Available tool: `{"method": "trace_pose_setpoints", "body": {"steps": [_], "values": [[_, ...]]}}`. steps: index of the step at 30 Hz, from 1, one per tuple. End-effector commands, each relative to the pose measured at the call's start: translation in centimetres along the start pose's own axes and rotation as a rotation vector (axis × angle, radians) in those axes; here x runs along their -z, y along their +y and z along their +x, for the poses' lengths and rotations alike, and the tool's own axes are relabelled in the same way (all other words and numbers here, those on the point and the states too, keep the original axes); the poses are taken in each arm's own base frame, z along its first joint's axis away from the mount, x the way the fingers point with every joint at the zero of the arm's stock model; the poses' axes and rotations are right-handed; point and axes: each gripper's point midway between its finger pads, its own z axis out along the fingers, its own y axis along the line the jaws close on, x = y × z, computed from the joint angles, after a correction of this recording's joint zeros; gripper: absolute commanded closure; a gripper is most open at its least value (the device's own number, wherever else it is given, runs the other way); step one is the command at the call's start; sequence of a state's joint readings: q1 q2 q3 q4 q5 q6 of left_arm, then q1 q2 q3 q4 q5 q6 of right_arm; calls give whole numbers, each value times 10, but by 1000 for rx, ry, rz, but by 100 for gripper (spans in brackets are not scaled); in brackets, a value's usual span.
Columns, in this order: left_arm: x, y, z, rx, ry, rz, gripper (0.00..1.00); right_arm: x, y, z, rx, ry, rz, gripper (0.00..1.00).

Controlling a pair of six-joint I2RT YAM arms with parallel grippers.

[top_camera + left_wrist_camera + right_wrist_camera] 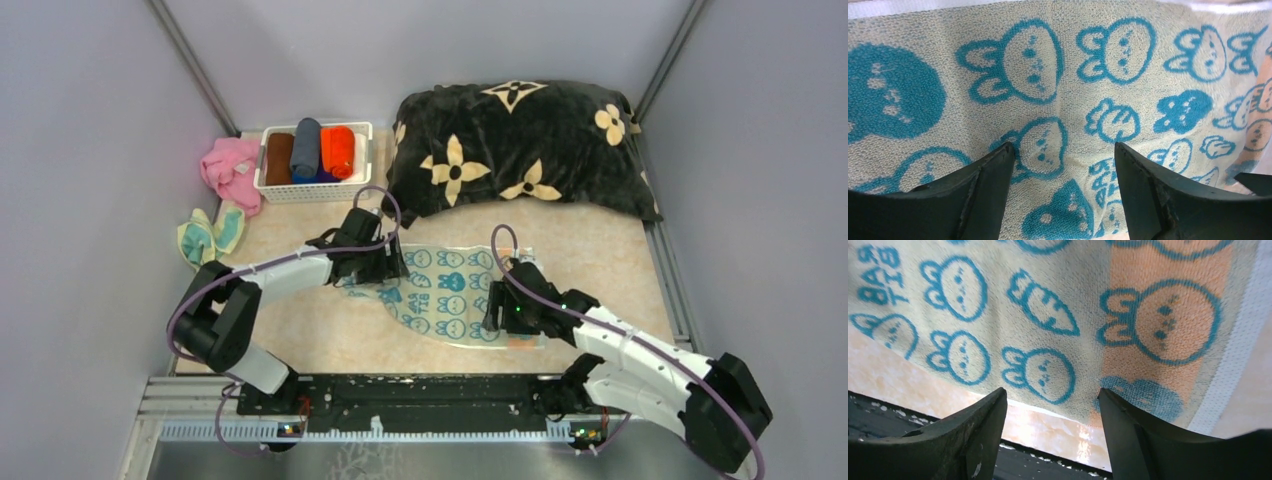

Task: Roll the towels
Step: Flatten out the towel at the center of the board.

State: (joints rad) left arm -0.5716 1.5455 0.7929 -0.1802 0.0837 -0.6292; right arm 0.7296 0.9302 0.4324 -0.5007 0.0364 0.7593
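The left fingers (988, 192) are spread wide with nothing between them, poised over the rabbit towel (452, 296). From the wrist view I cannot tell whether their tips touch the pile. The right fingers (973, 437) are likewise parted and empty, above the towel's near edge, where an orange band and a white hem run beside a strip of bare table (600, 250).

The pale yellow towel with its teal rabbit print lies spread flat at the middle of the table. The left fingers are at its 9 o'clock end and the right fingers at about its 4 o'clock corner.

At the table's 11 o'clock stands a white basket (315, 192) holding three rolls side by side: a brown roll (280, 158), a blue roll (306, 148) and the orange-red towel (338, 150). A pink cloth (230, 170) lies bunched at the basket's 9 o'clock. A pale yellow and teal cloth (205, 236) is crumpled at its 7 o'clock. The black cushion (520, 150) fills the table's 1 o'clock side.
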Motion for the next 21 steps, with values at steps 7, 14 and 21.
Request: {"method": "trace_pose_setpoints", "body": {"steps": [7,14,21], "values": [[43,43,-25,11,-77,-74,19,33,-9,-127,128,-220,119,32],[56,76,-53,79,-98,-167,20,19,-40,-194,93,-306,170,37],[64,117,-77,125,-59,-207,23,-10,-74,-223,46,-315,233,50]]}}
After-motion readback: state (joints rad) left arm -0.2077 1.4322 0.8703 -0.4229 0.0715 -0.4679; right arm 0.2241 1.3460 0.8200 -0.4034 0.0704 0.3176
